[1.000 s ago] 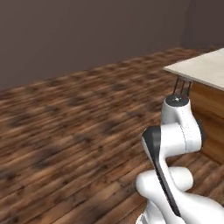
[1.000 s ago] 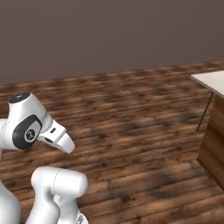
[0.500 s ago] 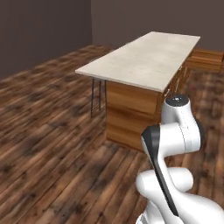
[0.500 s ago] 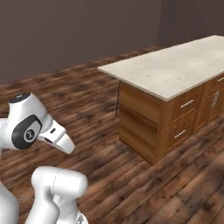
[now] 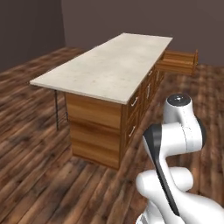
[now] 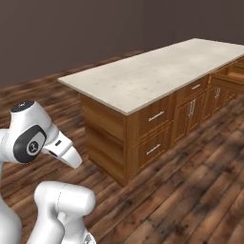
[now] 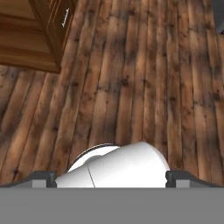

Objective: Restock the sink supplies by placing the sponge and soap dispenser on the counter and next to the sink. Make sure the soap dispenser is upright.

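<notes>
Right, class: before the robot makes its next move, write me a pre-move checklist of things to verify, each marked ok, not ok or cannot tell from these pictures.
1. Gripper open and empty: ok; its tips stand wide apart over the wooden floor with nothing between them.
2. Counter within view: ok; its beige top is bare on the part seen.
3. Sink located: cannot tell; none appears on the visible countertop.
4. Sponge and soap dispenser located: cannot tell; neither is seen.
5. Open drawer at the far end of the cabinets noted as an obstacle or place to search: ok; contents cannot be told.
6. Arm close enough to reach the counter: not ok; floor lies between.
</notes>
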### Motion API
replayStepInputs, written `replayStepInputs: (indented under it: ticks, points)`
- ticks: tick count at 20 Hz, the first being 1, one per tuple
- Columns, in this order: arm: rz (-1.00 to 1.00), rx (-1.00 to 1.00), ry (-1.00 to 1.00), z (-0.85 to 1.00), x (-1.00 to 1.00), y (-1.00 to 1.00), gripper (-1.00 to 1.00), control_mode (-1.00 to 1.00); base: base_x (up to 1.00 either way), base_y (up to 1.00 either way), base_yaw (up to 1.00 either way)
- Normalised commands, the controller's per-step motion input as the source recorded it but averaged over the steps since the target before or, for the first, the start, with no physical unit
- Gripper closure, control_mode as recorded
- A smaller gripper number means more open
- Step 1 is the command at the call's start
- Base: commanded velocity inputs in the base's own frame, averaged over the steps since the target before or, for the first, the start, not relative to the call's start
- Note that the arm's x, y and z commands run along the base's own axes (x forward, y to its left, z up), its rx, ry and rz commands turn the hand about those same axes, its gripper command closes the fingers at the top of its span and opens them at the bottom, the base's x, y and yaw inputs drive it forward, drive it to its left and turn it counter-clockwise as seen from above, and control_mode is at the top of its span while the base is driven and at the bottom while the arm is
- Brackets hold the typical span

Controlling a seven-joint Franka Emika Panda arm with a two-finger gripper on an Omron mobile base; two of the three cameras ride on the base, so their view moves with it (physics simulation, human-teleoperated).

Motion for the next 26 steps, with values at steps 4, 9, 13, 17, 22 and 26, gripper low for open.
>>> replayStepInputs:
  ticks: [4,9,13,17,22,26]
  points:
    - [0.0,0.0,0.0,0.0,0.0,0.0,-1.0,1.0,0.89,-1.0,0.0]
    - [0.0,0.0,0.0,0.0,0.0,0.0,-1.0,1.0,0.92,-1.0,0.0]
    - [0.0,0.0,0.0,0.0,0.0,0.0,-1.0,1.0,1.0,-1.0,0.0]
    - [0.0,0.0,0.0,0.0,0.0,0.0,-1.0,1.0,1.0,-1.0,0.0]
    - [0.0,0.0,0.0,0.0,0.0,0.0,-1.0,1.0,1.0,-1.0,0.0]
    - [0.0,0.0,0.0,0.0,0.0,0.0,-1.0,1.0,1.0,-1.0,0.0]
